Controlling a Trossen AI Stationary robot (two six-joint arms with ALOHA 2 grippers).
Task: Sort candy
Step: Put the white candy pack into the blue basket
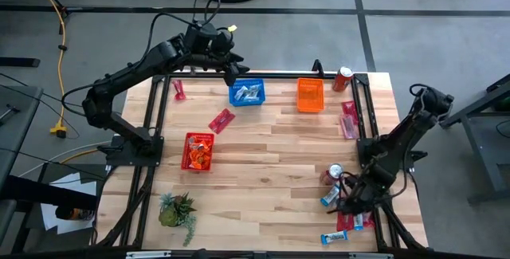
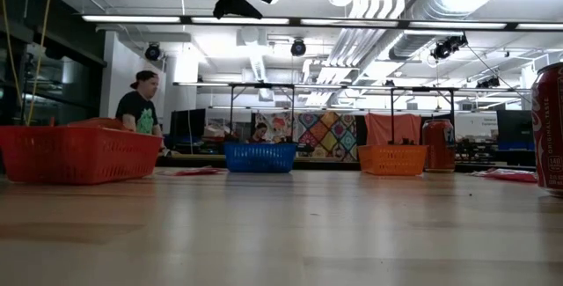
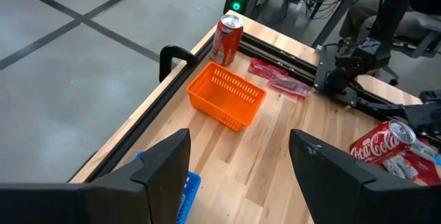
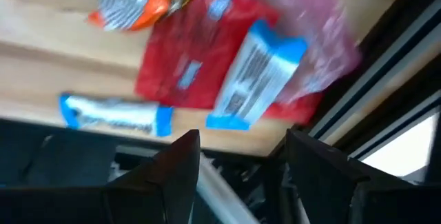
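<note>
a wooden tabletop (image 1: pixel 271 143) seen from above, with a dark robot arm at each side. the landmark here is the blue basket (image 1: pixel 247 92) at the tabletop's far edge; it already holds blue-and-white candy. the left hand (image 1: pixel 232 69) hangs in the air just above and behind the blue basket, its two fingers (image 3: pixel 162 162) spread apart and holding nothing. just to the right of the blue basket sits an orange basket (image 1: pixel 310 95), and beyond that an upright red soda can (image 1: pixel 343 78) at the far right corner. in front of the blue basket and to its left stands a red basket (image 1: pixel 198 151) with orange and red candy inside. between those two lies a loose red candy packet (image 1: pixel 221 120); another red packet (image 1: pixel 178 90) lies left of the blue basket by the frame rail. far from the blue basket, at the near right corner, lies the unsorted candy pile (image 1: pixel 347 211): blue-and-white bars, red and pink packets and an orange one, beside an upright soda can (image 1: pixel 334 173). a single blue-and-white bar (image 1: pixel 334 237) lies at the near edge. two pink packets (image 1: pixel 348 119) rest along the right rail. the right hand (image 1: pixel 351 203) is low over this pile, fingers (image 4: pixel 169 172) apart, gripping nothing. a small green plant (image 1: pixel 177 211) stands at the near left corner. beyond the tabletop, a person (image 2: pixel 140 104) in a cap shows in the room.
</note>
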